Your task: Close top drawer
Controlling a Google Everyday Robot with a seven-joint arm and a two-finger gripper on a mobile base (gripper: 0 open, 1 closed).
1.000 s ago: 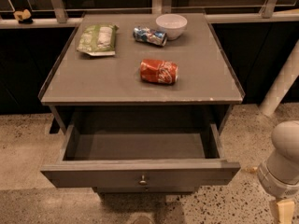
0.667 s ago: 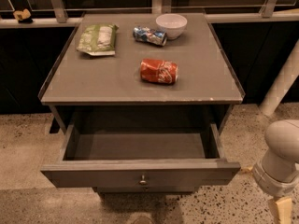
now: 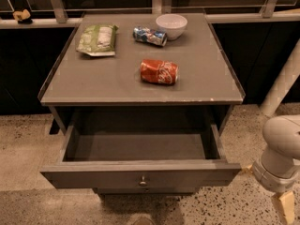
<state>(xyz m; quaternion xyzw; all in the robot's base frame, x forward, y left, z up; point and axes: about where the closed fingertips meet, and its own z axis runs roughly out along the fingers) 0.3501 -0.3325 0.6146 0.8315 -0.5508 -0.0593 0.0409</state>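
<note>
1. The counter [image 3: 117,86] could be shoved backward if too much force is put into the push.
2. The top drawer [image 3: 93,175] is pulled well out beneath the counter, its inside bare. If it is pressed at one corner only, it could be skewed and jammed.
3. The hand [image 3: 285,208] is held low at the lower right, near the drawer's right front corner but apart from it. Whether it is open or closed cannot be told. The front could be missed.
4. The red soda can [image 3: 159,72], lying on its side, could be rolled by a slam.

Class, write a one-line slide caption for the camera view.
Top drawer open and empty under a cluttered tabletop; gripper low at right, beside the drawer's front corner.
</note>
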